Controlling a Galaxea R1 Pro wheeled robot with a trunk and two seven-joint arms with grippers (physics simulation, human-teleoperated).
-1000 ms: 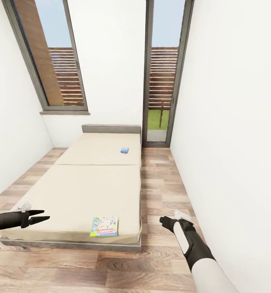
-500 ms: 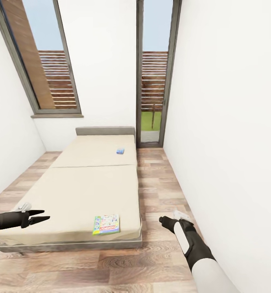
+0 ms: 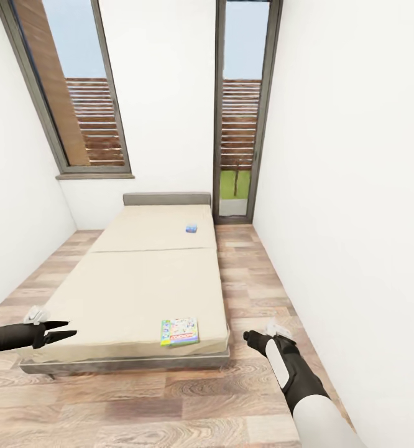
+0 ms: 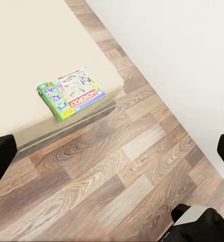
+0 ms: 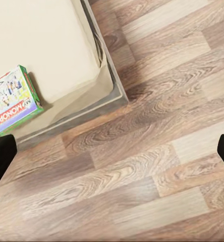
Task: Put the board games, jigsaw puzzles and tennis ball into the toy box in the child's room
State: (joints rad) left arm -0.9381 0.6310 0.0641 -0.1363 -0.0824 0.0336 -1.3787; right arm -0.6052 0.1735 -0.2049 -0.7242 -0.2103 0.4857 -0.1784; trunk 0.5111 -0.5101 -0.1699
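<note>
Facing the bed from its foot end, with both arms held low over the wood-plank floor. Near game box, green-edged with red lettering, lying flat at the foot corner of the mattress nearest the right arm; seen in the left wrist view and in the right wrist view too. Second box, small and blue, lying far up the mattress close to the grey headboard. Compared with half a second ago, whole scene shifted sideways and the bed's foot drawn slightly away (a turn of the camera and base, not a move of the boxes, which sit at the same spots on the mattress). Left tool spread open, holding nothing, hovering just off the bed's other foot corner. Right tool pointing away, its spread hard to read from the head, yet in its own view dark fingertips standing wide at both edges, so judged open and empty. Probably an approach step: nothing picked up yet, and the near box looks like the natural first grasp for the right arm.
</note>
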